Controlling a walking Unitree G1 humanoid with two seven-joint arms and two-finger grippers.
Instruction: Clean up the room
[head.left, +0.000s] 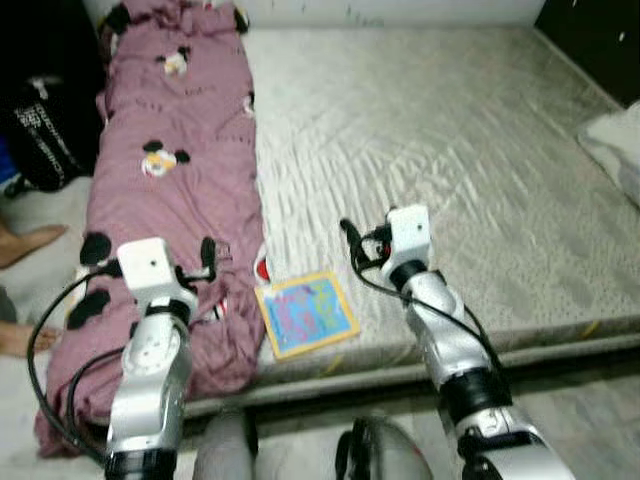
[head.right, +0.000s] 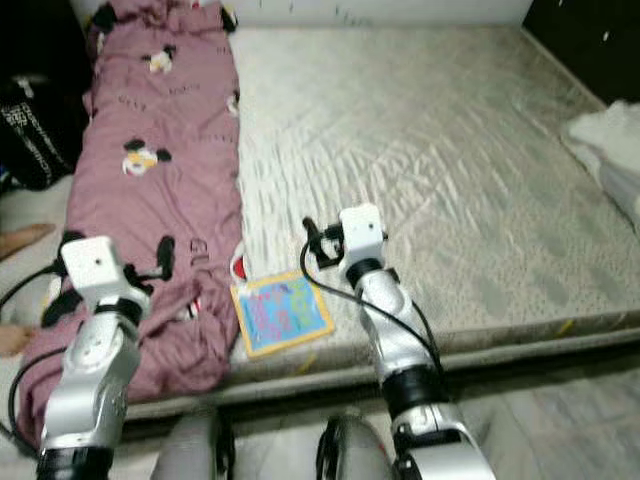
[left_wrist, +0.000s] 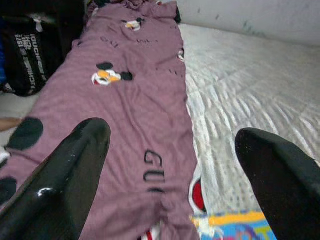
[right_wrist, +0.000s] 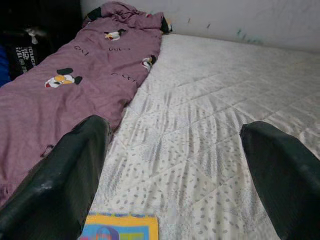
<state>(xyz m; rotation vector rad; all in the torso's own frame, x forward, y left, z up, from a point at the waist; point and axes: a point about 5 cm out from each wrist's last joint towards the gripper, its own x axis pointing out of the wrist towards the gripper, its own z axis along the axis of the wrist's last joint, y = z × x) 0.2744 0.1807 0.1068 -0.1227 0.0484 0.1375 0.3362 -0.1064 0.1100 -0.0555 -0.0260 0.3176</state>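
1. The book (head.left: 306, 314) lies flat at the near edge of the mattress (head.left: 470, 170), its left side touching the pink blanket (head.left: 175, 170) or just beside it. From here I cannot tell which.
2. The left gripper (head.left: 205, 258) hovers over the near end of the blanket with its fingers (left_wrist: 60, 180) spread wide and nothing between them.
3. The right gripper (head.left: 352, 243) hangs above the bare mattress, just right of the book and a little beyond it. It is also wide open and empty.
4. Risk: the book is thin and flat on soft bedding, so fingers coming straight down would probably press it into the mattress and fail to get under an edge.
5. Risk: a sideways nudge toward the near edge could push the book off the mattress onto the floor.
6. Risk: the left gripper, being over the blanket, may snag cloth together with the book.
7. The book has a yellow border and a blue cover with pink and green shapes. It lies slightly turned and looks like a slim children's book.
8. The blanket is a long rumpled strip with cartoon mouse prints, running from far to near along the left side.
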